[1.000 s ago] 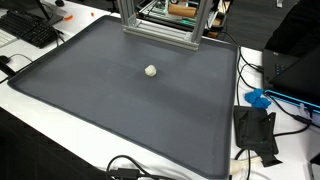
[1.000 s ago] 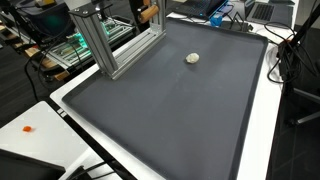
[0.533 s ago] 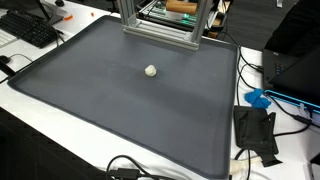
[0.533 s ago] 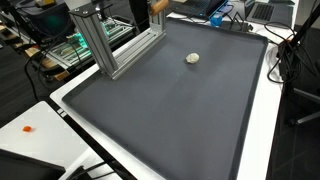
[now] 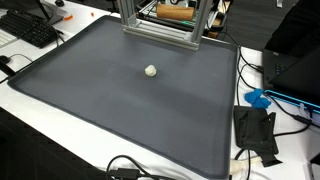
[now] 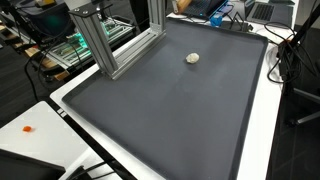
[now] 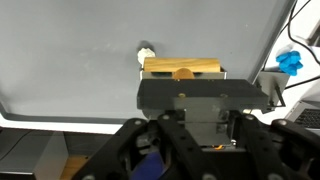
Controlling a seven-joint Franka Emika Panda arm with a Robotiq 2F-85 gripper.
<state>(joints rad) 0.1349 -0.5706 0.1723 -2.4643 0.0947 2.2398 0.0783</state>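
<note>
Block (image 7: 200, 66) pinched in your claw (image 7: 183, 79) hangs above the mat (image 7: 70, 60) near the ball (image 7: 146, 50), so a careless descent could nudge the ball and send it rolling away.

ball (image 7: 145, 49) half hidden (behind block (image 7: 182, 68)), jaws partly seen

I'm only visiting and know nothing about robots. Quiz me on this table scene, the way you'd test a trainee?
1. Multiple choice: what lies alone on the dark mat? A) a small pale ball B) a red cup C) a spoon
2. True or false: the ball touches the metal frame.
3. Fill in: in the wrist view, the thing right at the gripper is a ____ block.

Key: 1 A; 2 false, bare mat lies between them; 3 wooden.
</note>
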